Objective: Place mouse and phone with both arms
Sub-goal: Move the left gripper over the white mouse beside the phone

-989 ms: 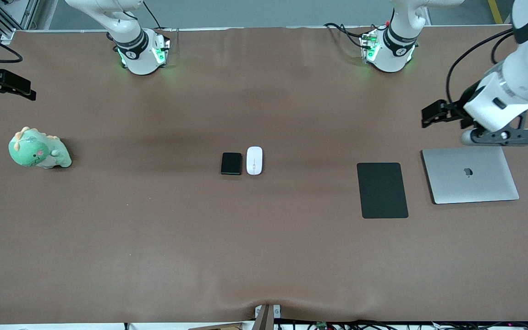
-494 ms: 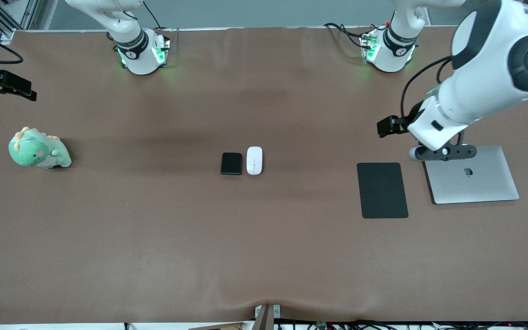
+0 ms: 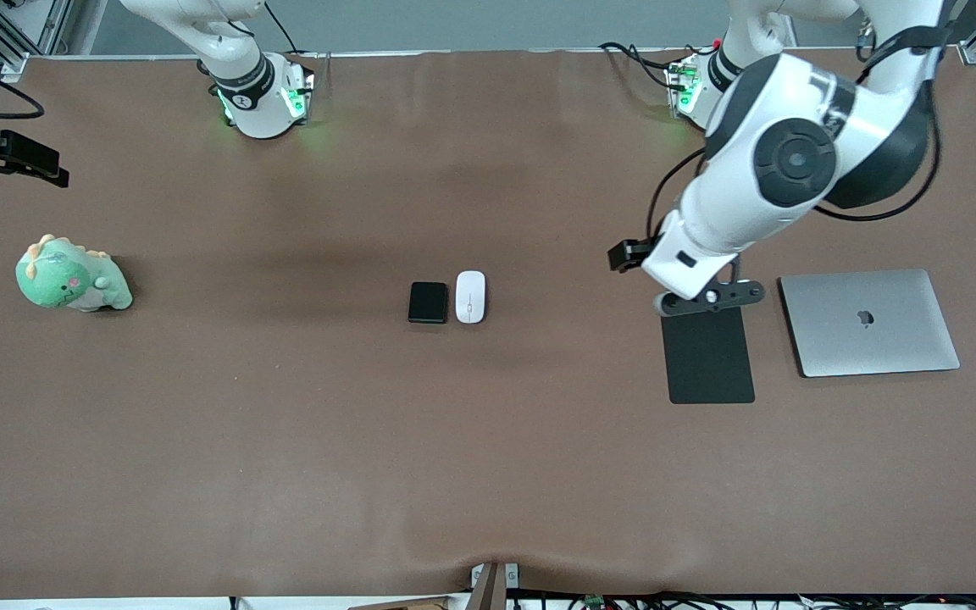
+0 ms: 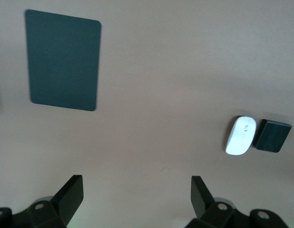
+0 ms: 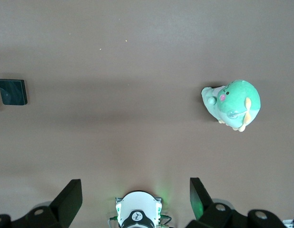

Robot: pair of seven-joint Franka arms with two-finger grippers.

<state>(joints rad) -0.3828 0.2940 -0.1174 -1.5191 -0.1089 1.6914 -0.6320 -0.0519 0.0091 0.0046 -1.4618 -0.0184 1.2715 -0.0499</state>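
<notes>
The white mouse (image 3: 470,296) and the black phone (image 3: 428,302) lie side by side at the middle of the table, the phone toward the right arm's end. Both show in the left wrist view, the mouse (image 4: 241,135) beside the phone (image 4: 272,136). My left gripper (image 3: 707,298) hangs over the edge of the black mat nearest the bases, well short of the mouse. In its wrist view it (image 4: 136,192) is open and empty. My right gripper (image 5: 136,194) is open and empty, high over the table near its own base, and waits. The phone (image 5: 12,91) shows in its view.
A flat black mat (image 3: 707,356) lies toward the left arm's end, with a closed silver laptop (image 3: 869,322) beside it. A green plush dinosaur (image 3: 73,275) sits near the right arm's end of the table. The mat also shows in the left wrist view (image 4: 63,59).
My left arm has swung from over the laptop to over the mat's edge, toward the middle of the table. The right arm, mouse and phone have not moved.
</notes>
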